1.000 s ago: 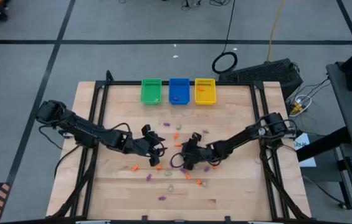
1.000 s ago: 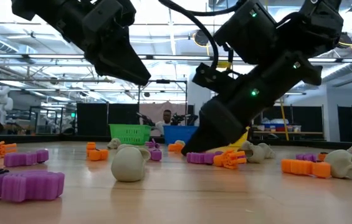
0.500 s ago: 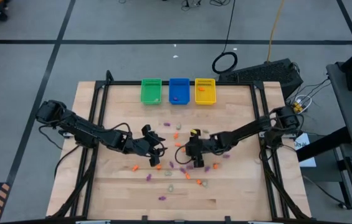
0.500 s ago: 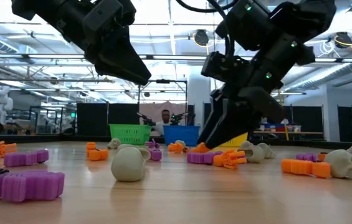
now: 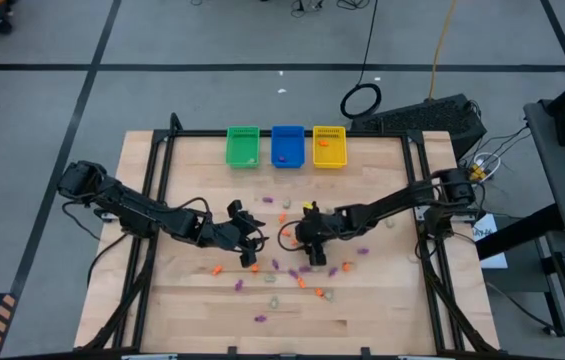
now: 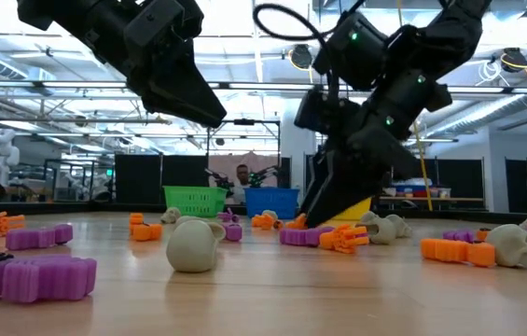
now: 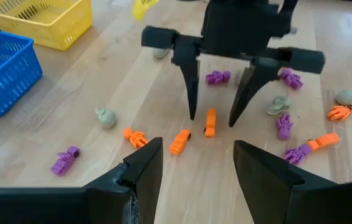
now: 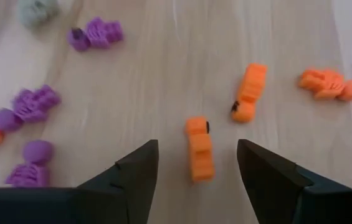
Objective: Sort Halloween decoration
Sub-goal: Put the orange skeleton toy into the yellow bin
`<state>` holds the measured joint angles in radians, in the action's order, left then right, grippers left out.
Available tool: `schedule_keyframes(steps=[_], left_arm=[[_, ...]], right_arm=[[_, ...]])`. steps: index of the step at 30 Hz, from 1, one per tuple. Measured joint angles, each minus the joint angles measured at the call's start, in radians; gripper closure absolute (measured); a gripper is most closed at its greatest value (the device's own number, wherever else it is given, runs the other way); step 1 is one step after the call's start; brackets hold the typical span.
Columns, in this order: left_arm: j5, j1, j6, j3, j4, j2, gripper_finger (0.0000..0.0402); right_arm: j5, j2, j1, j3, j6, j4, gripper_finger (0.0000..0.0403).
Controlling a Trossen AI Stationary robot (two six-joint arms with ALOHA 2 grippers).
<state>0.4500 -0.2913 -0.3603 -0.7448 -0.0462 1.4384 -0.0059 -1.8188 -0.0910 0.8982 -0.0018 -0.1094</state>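
So the right gripper [image 7: 212, 118] has just turned almost on the spot and is now pointing straight down over a little orange trinket [image 8: 199, 148], jaws spread wide with the piece sitting right between the fingertips [image 8: 135, 171]. A second ago it was angled more sideways and a bit off the target, so this looks like it's finished lining up. It isn't pinching anything yet; the orange piece is lying flat on the wood, apart from both fingers.

The left gripper [image 7: 197, 165] hasn't budged over the last second. It hangs above the tabletop just left of the middle, jaws partly spread and empty, basically watching.

The rest of the Halloween decoration [image 5: 292, 270] is scattered across the middle of the tabletop: orange, purple and pale bits, with a second orange trinket [image 8: 249, 92] just beside the target. The green bin [image 5: 243, 146], blue bin [image 5: 287, 146] and yellow bin [image 5: 329, 146] sit in a row at the far edge, each with only a few pieces showing in it, so I'd say the sorting is at an early stage.

My guess is that the next move is to drop down and close on that orange one
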Motion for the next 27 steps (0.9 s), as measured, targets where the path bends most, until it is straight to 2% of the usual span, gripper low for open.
schedule_keyframes(steps=[6,16,27], left_arm=[[0.000,0.000,0.000,0.000,-0.008,0.000,0.0208],[0.000,0.000,0.000,0.000,-0.009,0.000,0.0208],[0.001,0.000,0.000,0.000,-0.010,0.000,0.0208]], right_arm=[[0.002,-0.016,0.000,0.000,0.016,-0.016,0.0207],[0.001,-0.016,0.000,0.000,0.020,-0.021,0.0281],[0.003,-0.016,0.000,0.000,0.018,-0.020,0.0324]])
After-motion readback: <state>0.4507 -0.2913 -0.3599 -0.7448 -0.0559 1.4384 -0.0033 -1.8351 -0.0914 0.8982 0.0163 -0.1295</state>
